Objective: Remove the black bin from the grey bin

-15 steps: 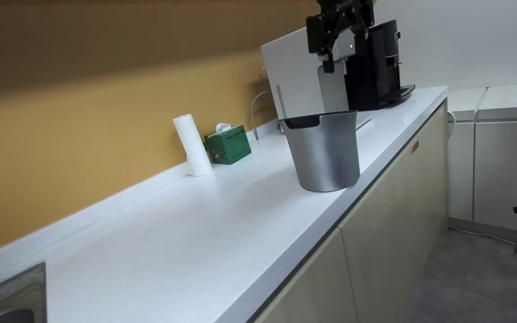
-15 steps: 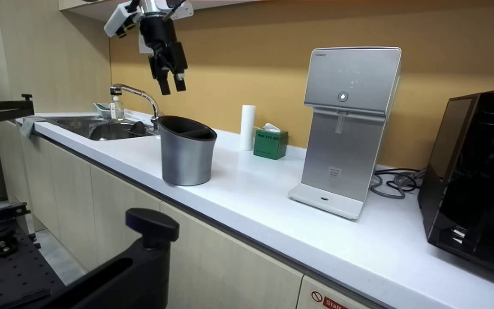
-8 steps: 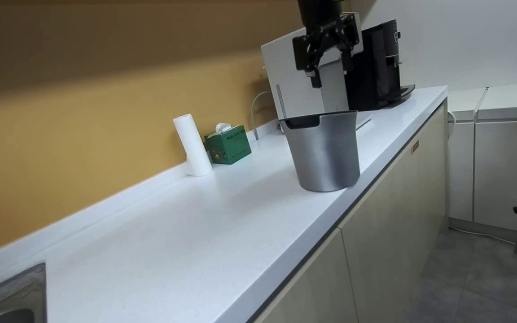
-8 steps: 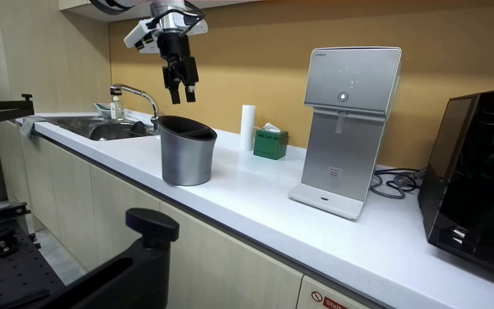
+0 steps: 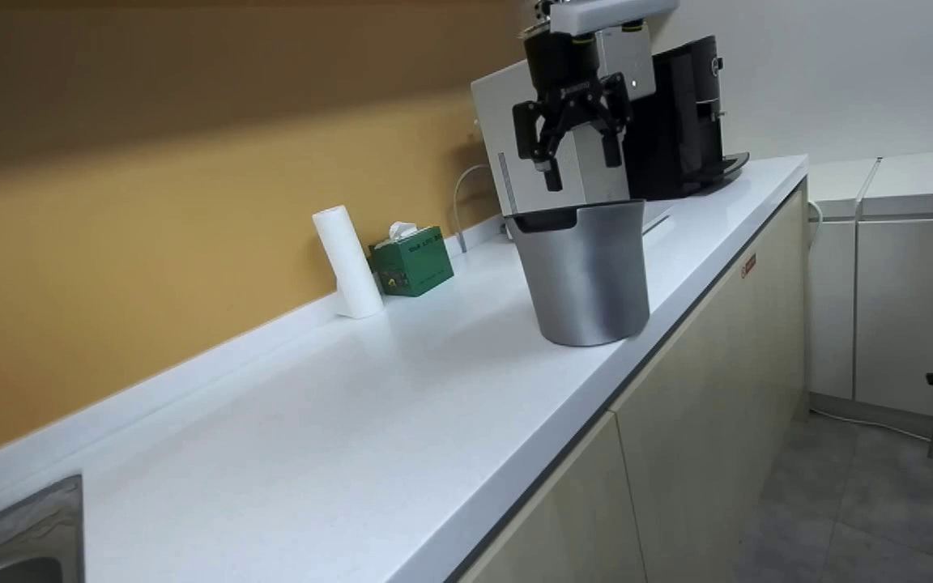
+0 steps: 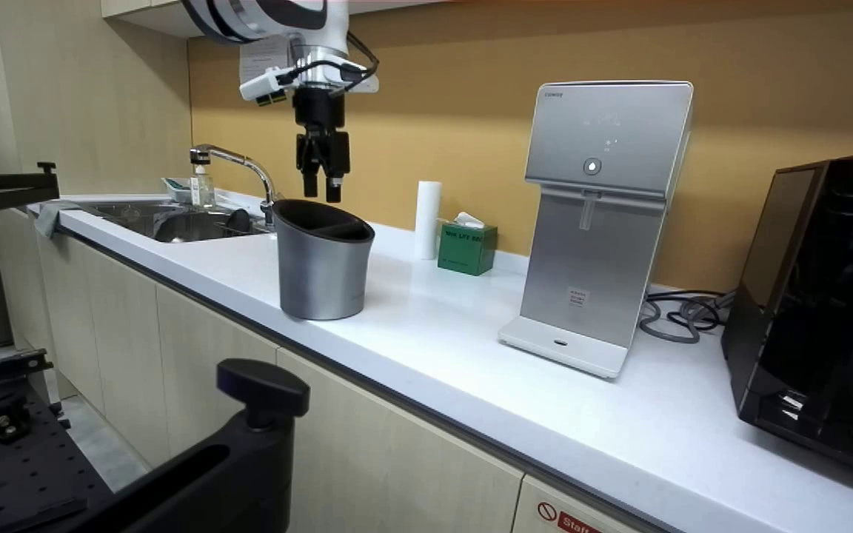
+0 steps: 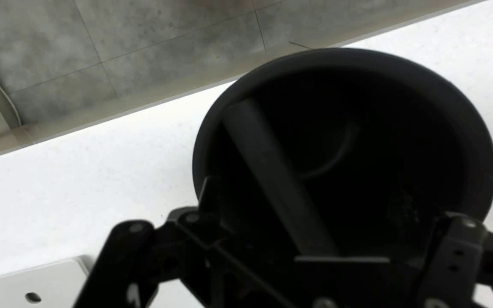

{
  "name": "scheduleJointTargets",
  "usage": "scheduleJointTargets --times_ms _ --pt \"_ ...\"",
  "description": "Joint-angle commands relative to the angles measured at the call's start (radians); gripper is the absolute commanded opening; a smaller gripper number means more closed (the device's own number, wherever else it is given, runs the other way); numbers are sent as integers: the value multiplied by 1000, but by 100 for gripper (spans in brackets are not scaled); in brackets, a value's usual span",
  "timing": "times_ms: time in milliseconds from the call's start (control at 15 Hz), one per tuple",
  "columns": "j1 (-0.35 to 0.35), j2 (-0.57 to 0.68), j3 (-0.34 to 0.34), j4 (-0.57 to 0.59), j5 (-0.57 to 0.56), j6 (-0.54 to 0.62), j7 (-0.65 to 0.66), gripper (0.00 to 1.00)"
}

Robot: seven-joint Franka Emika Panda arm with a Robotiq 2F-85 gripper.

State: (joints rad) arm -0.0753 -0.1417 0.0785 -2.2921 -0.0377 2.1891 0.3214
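My gripper (image 5: 583,168) hangs w/ its jaws apart, pointing down just above the black bin (image 7: 370,128). Looking in via wrist cam, I get a bar (image 7: 278,177) across its inside. It sits inside the grey bin (image 6: 323,277), upright on the counter (image 6: 434,318) nr the front edge. Paper roll (image 6: 427,220) & green tissue box (image 6: 466,250) further back, silver water dispenser (image 6: 589,266) well apart.

kitchen, sink (image 5: 45,518), tap (image 6: 238,157), water dispenser (image 6: 589,259), white counter (image 6: 434,318), cabinets (image 6: 397,459), "staff" sign (image 6: 574,523)
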Motion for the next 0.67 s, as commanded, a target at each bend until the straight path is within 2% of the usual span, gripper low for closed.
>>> scheduleJointTargets --times_ms 0,133,600 --pt "28 51 -38 45 78 -23 -74 100" --pt "33 66 -47 48 101 -27 -120 100" --pt "35 97 -65 39 67 -15 -255 100"
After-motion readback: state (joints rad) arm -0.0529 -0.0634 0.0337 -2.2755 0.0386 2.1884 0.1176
